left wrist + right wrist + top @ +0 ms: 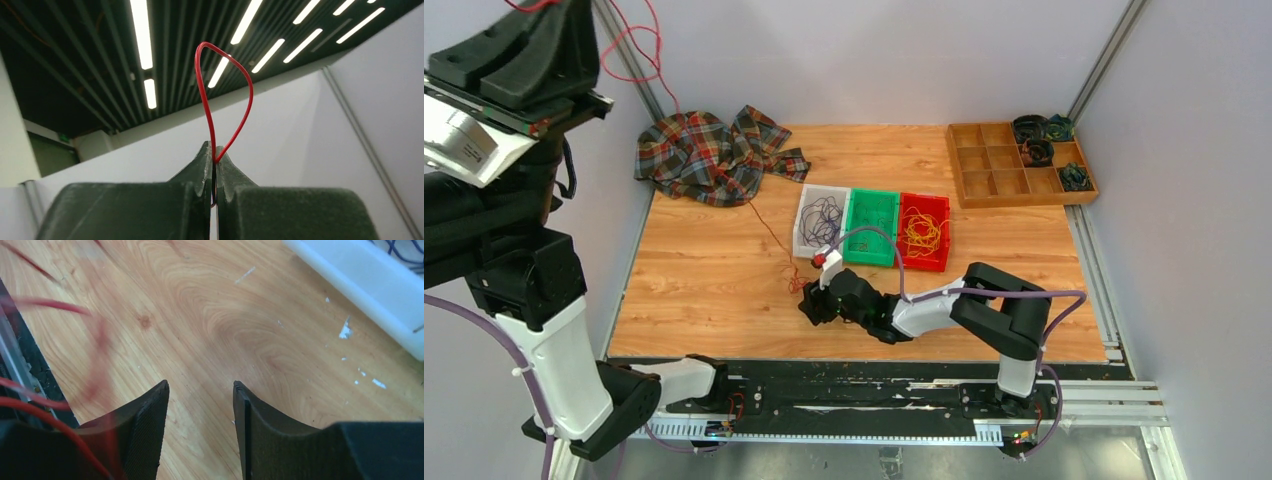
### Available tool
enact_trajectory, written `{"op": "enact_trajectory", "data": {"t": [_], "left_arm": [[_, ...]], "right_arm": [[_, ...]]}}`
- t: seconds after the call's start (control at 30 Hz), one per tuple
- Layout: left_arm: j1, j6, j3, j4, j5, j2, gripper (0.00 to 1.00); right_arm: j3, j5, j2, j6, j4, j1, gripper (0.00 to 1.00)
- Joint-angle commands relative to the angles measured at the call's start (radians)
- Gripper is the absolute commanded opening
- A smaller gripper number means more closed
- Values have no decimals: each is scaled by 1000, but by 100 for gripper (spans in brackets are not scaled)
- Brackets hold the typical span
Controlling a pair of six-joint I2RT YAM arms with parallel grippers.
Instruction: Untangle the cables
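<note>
Fingers (150,210) of the left hand (214,152), dark green and smoothly moulded, are pressed together on a thin glossy red cable (251,95) that arches above them in a teardrop loop, high over the tabletop's left edge under strip ceiling lights. The cable trails down past a rumpled plaid cloth (714,155) at the far left corner onto the pale wood-grain tabletop (714,290). The right hand (200,385), low near the near edge, has its finely textured black fingers parted with nothing between them, while purple cables (824,212) fill a translucent white bin (804,240) and yellow cables (921,232) a red bin (942,262).
</note>
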Motion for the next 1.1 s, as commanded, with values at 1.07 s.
{"op": "enact_trajectory", "data": {"t": [1.07], "left_arm": [[-5, 21, -22, 171, 48, 13, 0]], "right_arm": [[410, -318, -332, -362, -134, 8, 78]]}}
